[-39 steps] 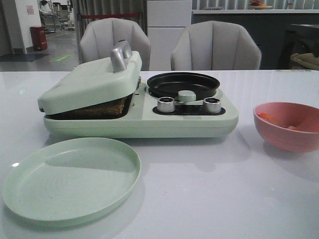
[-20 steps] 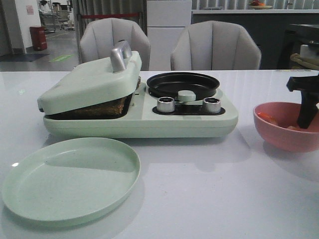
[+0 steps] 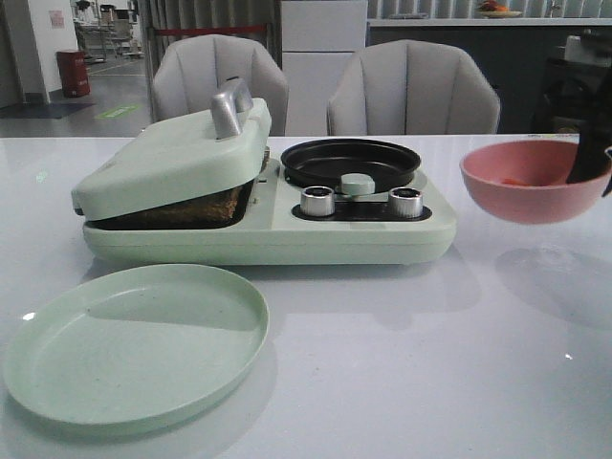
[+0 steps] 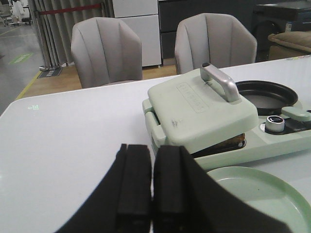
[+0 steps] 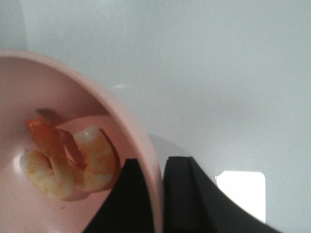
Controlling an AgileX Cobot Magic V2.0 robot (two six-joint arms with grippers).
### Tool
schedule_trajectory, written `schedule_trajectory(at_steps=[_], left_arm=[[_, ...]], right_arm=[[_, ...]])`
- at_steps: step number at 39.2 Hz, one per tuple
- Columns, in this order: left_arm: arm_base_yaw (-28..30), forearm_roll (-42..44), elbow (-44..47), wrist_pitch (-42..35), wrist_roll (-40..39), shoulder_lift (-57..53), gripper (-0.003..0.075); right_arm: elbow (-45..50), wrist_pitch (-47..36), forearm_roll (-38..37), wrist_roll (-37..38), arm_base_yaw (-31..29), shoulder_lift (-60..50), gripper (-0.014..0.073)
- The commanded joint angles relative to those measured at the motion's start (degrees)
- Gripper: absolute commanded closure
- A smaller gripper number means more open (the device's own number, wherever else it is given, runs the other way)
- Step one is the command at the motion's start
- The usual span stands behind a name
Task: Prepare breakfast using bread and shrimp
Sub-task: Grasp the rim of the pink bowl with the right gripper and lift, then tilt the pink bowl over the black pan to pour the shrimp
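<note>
Right tool [image 5: 154, 194] pinches pink bowl [image 3: 535, 182] rim, bowl aloft over bare bench [image 3: 430, 363] right of cooker [image 3: 268, 206]. Shrimp [image 5: 68, 162] lie inside. Left tool [image 4: 151, 187] pressed together, empty.

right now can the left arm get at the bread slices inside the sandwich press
Probably not. The pale green lid of the sandwich press sits down over the brown-crusted bread, leaving only a narrow gap at the front. The left claw is shut, holding nothing, and would need to raise the silver handle first.

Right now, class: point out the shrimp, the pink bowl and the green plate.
shrimp [image 5: 68, 162], right wrist view, curled body.
pink bowl [image 3: 531, 203], front view, outer wall.
green plate [image 3: 134, 346], front view, bare middle.
</note>
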Motion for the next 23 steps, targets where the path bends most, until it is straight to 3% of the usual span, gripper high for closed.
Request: schedule_trajectory(at_steps=[1,11,23], left_arm=[[-0.3,-0.4,-1.5,-4.5,-0.7,0.8,0.0606],[-0.3,-0.4,-1.5,-4.5,-0.7,0.8,0.0606],[-0.3,-0.4,-1.5,-4.5,-0.7,0.8,0.0606]], right_arm=[[-5.4,-1.6,2.3,-0.7,0.4,-4.0,0.0459],[-13.6,-4.5,4.4,-1.8,6.5,-4.0,0.0459],[-14.9,-25.8,7.5,-3.2,15.4,-3.1,0.0458]])
